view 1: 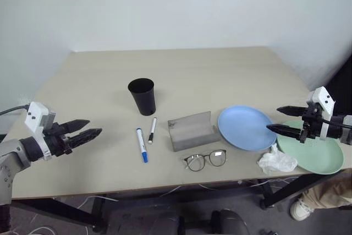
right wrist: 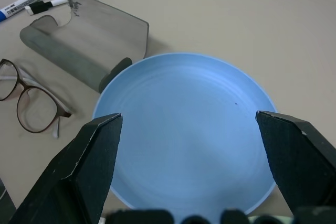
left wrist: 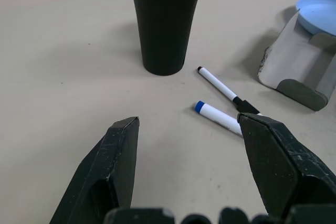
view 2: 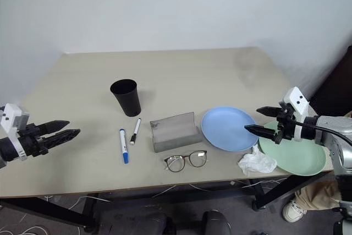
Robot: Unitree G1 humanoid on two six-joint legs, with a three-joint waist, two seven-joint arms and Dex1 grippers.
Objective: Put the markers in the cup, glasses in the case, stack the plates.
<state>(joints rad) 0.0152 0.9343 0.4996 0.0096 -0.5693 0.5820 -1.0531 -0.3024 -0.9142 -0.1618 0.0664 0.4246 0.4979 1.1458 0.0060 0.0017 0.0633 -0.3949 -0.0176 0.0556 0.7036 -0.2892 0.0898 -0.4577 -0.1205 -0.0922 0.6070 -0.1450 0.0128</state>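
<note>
The black cup (view 1: 142, 96) stands upright mid-worktop (view 1: 181, 70), with bare surface all around and behind it. Just in front lie the two markers (view 1: 146, 137), side by side. The grey case (view 1: 191, 130) sits open beside the blue plate (view 1: 245, 127); the glasses (view 1: 205, 159) lie near the front edge. The green plate (view 1: 316, 152) lies near the front right corner beside a tissue (view 1: 278, 161). The left tool (view 1: 85, 129) hovers open and empty by the left edge; the right tool (view 1: 285, 120) gapes wide over the plates.
</note>
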